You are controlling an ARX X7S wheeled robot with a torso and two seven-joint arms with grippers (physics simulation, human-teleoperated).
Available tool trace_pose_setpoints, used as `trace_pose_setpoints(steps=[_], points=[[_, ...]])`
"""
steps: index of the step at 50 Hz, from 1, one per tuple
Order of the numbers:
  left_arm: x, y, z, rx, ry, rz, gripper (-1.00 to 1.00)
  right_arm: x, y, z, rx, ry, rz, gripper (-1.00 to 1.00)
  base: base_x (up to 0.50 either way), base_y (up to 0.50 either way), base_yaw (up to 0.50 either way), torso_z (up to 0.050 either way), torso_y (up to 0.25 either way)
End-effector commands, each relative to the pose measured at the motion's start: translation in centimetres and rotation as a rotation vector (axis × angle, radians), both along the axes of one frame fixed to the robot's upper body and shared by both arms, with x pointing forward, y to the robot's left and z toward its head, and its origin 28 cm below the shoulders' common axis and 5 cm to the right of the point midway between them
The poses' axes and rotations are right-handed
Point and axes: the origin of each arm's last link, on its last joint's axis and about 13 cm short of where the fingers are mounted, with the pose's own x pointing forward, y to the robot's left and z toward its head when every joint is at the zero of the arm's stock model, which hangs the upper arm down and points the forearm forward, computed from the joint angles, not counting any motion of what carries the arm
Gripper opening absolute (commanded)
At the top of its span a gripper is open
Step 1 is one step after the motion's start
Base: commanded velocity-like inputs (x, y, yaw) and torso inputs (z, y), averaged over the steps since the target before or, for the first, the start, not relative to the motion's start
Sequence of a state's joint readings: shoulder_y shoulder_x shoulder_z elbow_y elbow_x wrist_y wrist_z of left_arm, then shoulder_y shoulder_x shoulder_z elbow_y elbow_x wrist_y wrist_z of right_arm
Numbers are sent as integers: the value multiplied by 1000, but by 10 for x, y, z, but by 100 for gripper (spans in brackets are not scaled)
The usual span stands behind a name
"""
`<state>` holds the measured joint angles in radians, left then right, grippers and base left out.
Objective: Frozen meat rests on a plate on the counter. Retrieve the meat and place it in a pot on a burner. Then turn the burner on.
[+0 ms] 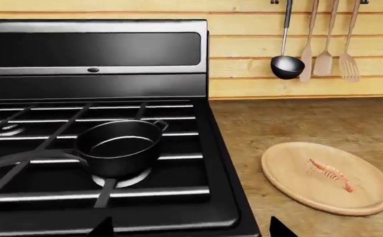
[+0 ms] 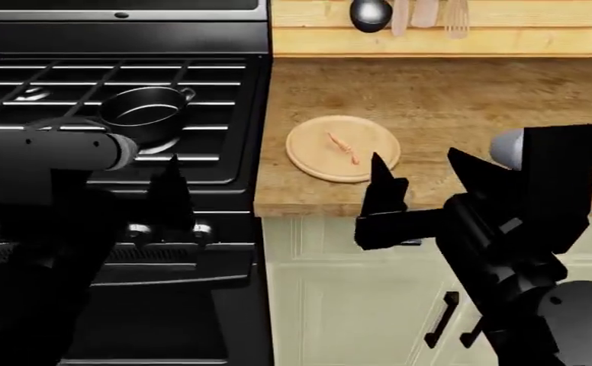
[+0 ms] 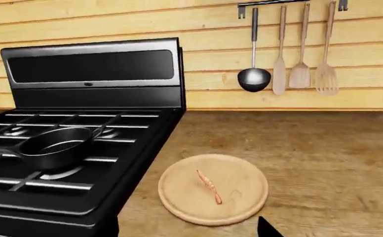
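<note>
The meat (image 2: 344, 149), a thin orange-red strip, lies on the round tan plate (image 2: 311, 160) on the wood counter (image 2: 459, 99). It also shows in the left wrist view (image 1: 331, 174) and the right wrist view (image 3: 210, 186). The black pot (image 2: 146, 107) sits on the stove's front right burner (image 1: 122, 180), with its handle pointing left. My left gripper (image 2: 168, 191) is open and empty at the stove's front edge, short of the pot. My right gripper (image 2: 418, 164) is open and empty at the counter's front edge, just before the plate.
The stove knobs (image 2: 138, 229) line the black front panel below the grates. A ladle (image 3: 254, 79) and wooden utensils (image 3: 300, 74) hang on the wall behind the counter. Pale green cabinets (image 2: 357, 290) stand below the counter.
</note>
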<state>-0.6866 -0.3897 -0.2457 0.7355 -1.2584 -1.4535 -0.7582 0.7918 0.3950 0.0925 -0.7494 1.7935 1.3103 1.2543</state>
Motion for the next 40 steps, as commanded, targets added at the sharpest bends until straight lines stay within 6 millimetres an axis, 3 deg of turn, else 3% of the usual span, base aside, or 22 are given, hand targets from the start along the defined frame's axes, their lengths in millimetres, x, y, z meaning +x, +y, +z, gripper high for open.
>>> trace_pose_setpoints(steps=[1, 28, 40], points=[[-9, 6, 20, 62, -44, 9, 100, -11, -6, 20, -65, -62, 56, 100, 500, 0, 0, 0, 0], [-7, 6, 19, 64, -54, 0, 100, -4, -5, 22, -85, -68, 48, 100, 498, 0, 0, 0, 1], [-3, 1, 12, 75, -89, -37, 100, 24, -9, 16, -95, 111, 105, 100, 0, 0, 0, 0, 0]])
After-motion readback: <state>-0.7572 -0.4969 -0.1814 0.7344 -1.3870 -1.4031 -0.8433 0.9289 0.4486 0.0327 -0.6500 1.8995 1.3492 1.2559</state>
